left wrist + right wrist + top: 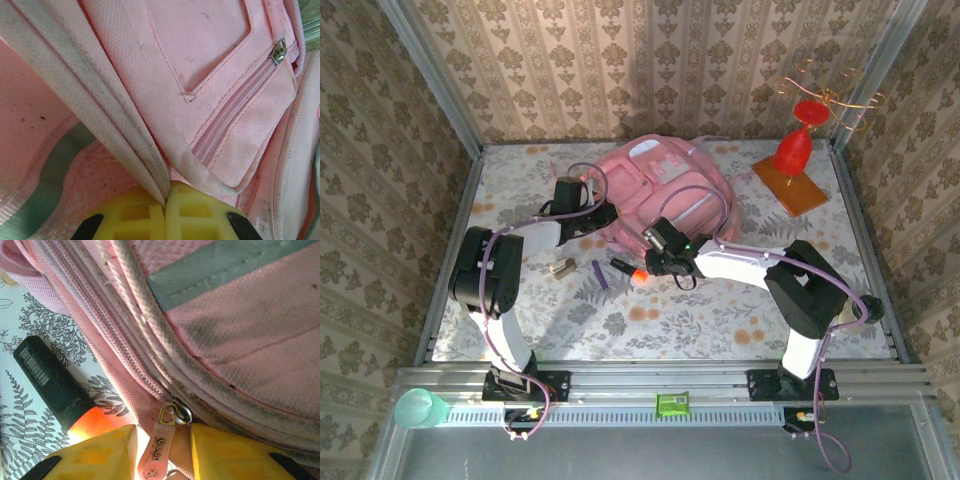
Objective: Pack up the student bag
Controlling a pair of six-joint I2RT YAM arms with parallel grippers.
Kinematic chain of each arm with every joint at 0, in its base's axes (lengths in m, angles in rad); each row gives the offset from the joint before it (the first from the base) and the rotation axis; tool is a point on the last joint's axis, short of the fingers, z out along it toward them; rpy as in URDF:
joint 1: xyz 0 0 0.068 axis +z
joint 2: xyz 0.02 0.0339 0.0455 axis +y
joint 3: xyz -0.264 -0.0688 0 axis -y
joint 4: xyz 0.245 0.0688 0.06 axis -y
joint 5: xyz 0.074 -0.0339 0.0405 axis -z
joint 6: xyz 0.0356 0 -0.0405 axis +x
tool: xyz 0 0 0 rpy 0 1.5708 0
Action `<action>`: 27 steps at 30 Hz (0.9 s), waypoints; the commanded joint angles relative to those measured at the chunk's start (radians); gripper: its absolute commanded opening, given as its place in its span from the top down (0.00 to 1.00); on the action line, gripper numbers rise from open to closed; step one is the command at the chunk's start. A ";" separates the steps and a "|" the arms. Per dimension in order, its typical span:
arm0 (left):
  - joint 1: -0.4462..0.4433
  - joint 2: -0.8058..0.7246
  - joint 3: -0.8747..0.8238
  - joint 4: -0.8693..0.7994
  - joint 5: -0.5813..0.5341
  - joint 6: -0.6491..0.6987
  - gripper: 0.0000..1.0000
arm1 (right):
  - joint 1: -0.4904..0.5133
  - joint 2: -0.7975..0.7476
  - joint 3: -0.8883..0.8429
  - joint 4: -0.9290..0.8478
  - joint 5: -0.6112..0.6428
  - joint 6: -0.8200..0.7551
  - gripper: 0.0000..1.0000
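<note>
Top external view: the student bag [670, 180] lies toward 12 o'clock on the table [720, 315]. At its 9 o'clock the left gripper [165, 200] pinches a seam fold [145, 165]. At 6 o'clock the right gripper [162, 440] is slightly parted around the zipper pull [156, 452].

We take this for a robotics lab cell dressed up as a home. Damask wallpaper [620, 70] runs from 9 to 3 o'clock on panels framed by bare aluminium posts [432, 80], and a floral cloth [720, 320] covers the table. At 6 o'clock, a slotted aluminium rail [650, 383] carries two bolted arm bases [517, 385].
</note>
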 commanded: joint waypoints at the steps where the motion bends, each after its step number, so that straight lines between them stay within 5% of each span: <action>1: -0.009 0.000 0.035 0.011 -0.004 0.013 1.00 | 0.012 -0.017 -0.041 -0.072 0.020 0.055 0.68; 6: -0.009 -0.007 0.032 0.005 -0.003 0.014 1.00 | 0.012 -0.009 -0.040 -0.057 0.001 0.072 0.79; 19: -0.009 -0.012 0.036 0.004 -0.006 0.017 1.00 | -0.024 0.009 -0.090 -0.035 -0.012 0.098 0.70; 27: -0.001 -0.011 0.031 0.002 -0.011 0.019 1.00 | -0.050 -0.088 -0.142 0.001 -0.013 0.053 0.94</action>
